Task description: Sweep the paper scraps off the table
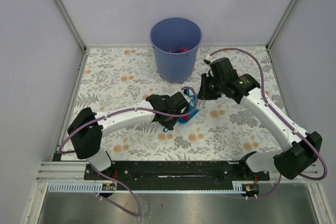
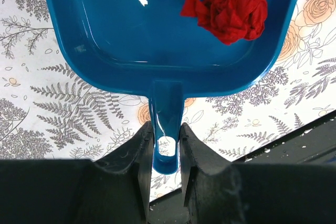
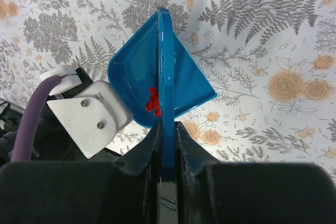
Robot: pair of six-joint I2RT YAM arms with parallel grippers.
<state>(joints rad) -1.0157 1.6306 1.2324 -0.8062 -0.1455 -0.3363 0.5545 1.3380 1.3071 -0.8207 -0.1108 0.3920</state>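
My left gripper [image 2: 165, 129] is shut on the handle of a blue dustpan [image 2: 152, 30]. A crumpled red paper scrap [image 2: 231, 3] lies in the pan's right corner nearest the handle. In the top view the left gripper [image 1: 176, 106] holds the dustpan [image 1: 186, 115] over the middle of the flowered table [image 1: 115, 77]. My right gripper [image 3: 167, 127] is shut on a thin blue brush [image 3: 164, 66], seen edge-on, right over the dustpan [image 3: 191, 85] and its red scraps [image 3: 153, 103]. In the top view the right gripper [image 1: 203, 90] is just right of the pan. No loose red scrap shows on the table.
A blue bin [image 1: 176, 51] stands at the back centre, behind both grippers, with red bits [image 1: 178, 50] inside. A black slotted rail [image 1: 168, 169] runs along the near edge. Metal frame posts and white walls close in the left, right and back sides.
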